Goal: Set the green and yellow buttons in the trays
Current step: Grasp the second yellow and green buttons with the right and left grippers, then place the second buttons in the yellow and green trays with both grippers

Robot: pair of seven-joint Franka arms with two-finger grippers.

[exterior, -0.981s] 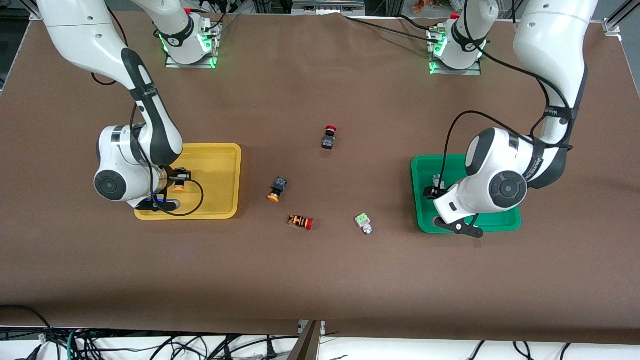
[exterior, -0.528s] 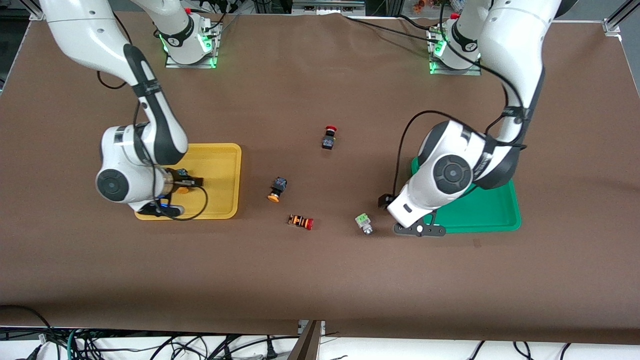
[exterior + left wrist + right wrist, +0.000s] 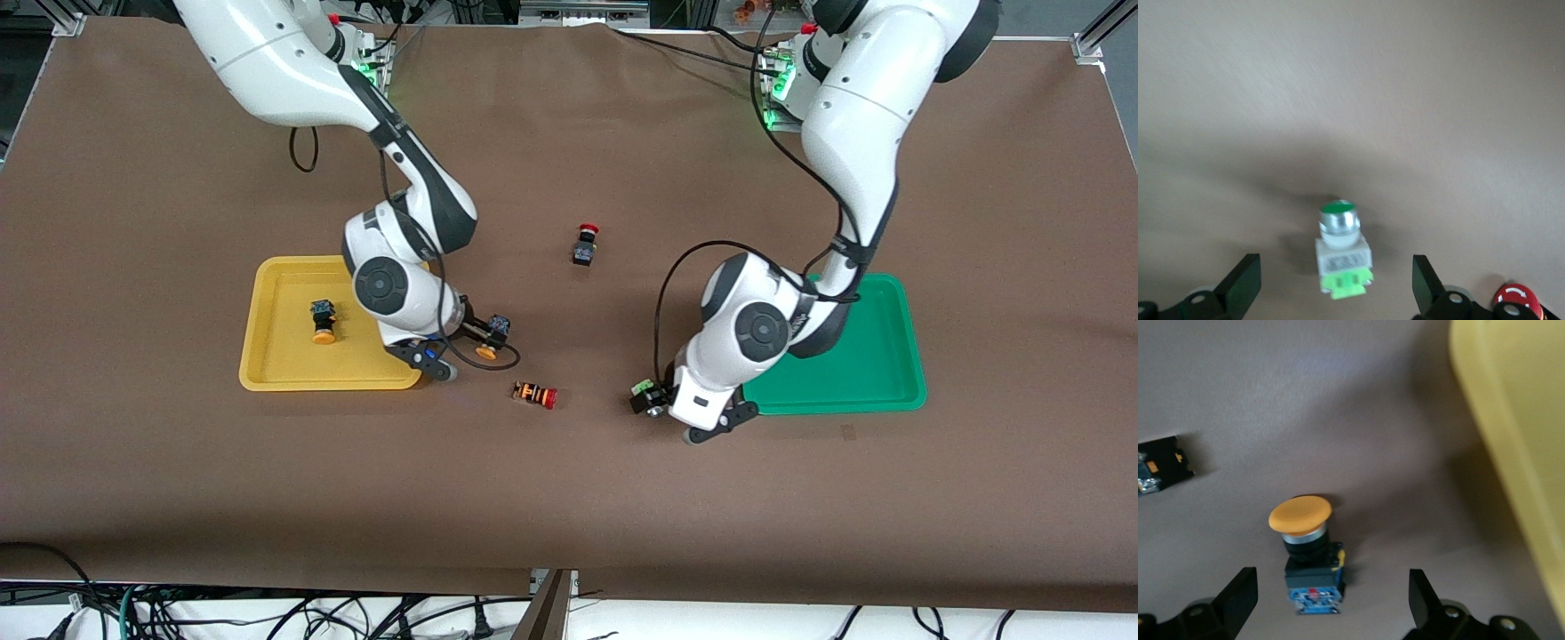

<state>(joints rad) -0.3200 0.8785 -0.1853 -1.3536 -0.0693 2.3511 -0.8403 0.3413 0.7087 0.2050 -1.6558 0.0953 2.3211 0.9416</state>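
The green button [image 3: 644, 388] is lying on its side on the brown table [image 3: 569, 498], just beside the green tray [image 3: 876, 373] on the side toward the right arm's end. Its long axis is running slantwise, the light green base [image 3: 1345, 284] pointing toward the robots' bases and the silver, green-topped head [image 3: 1337, 219] toward the front camera. The left gripper [image 3: 1337, 283] is hovering low over it with its fingers [image 3: 1241, 283] spread wide, one on each side, neither touching it.

A yellow button [image 3: 489, 338] is lying on the table just beside the yellow tray [image 3: 267, 378], on the side toward the left arm's end. Its orange cap [image 3: 1300, 514] is facing the front camera and its black body [image 3: 1313, 577] is pointing toward the bases. The right gripper [image 3: 1331, 600] is straddling it, likewise wide open and not gripping.

A second yellow button [image 3: 323, 321] is resting inside the yellow tray, cap toward the front camera.

An orange-striped switch with a red cap [image 3: 535, 394] is lying between the two grippers, nearer the front camera than the loose yellow button, its cap pointing toward the left arm's end. A black switch with a red cap [image 3: 584, 244] is sitting farther from the camera, well apart from both grippers. Nothing is blocking either gripper.
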